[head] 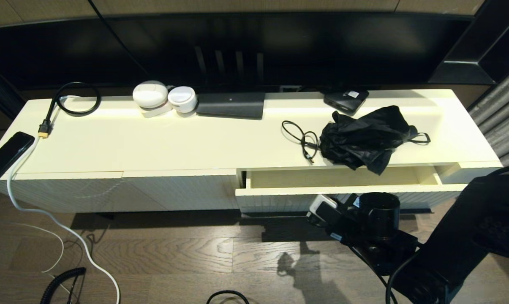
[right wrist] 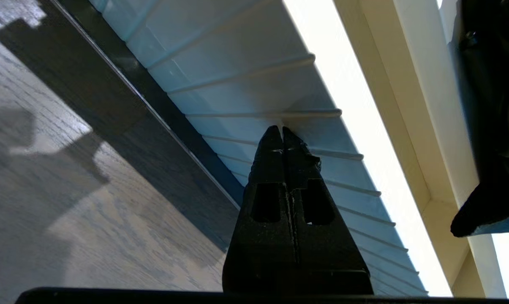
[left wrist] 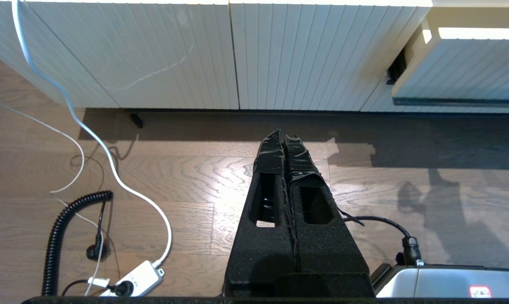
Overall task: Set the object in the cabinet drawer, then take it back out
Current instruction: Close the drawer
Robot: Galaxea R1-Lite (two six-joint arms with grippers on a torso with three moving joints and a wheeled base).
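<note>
One drawer stands pulled out on the right side of the long cream cabinet in the head view, and its cream inside shows bare. On the cabinet top just behind the drawer lies one crumpled black bag, its lower edge hanging over the drawer opening, with one thin black cord beside it. Farther left sit two white round gadgets, one dark flat box, one looped black cable and one phone at the corner. The right gripper sits low before the drawer front.

In the left wrist view, the left gripper hangs over the wood floor, its two fingers pressed together, holding nothing.

In the right wrist view, the right gripper has both fingers closed tight and empty, tips right at the drawer's fluted front; whether they touch it I cannot tell. The bag's corner hangs over the drawer's open top.
</note>
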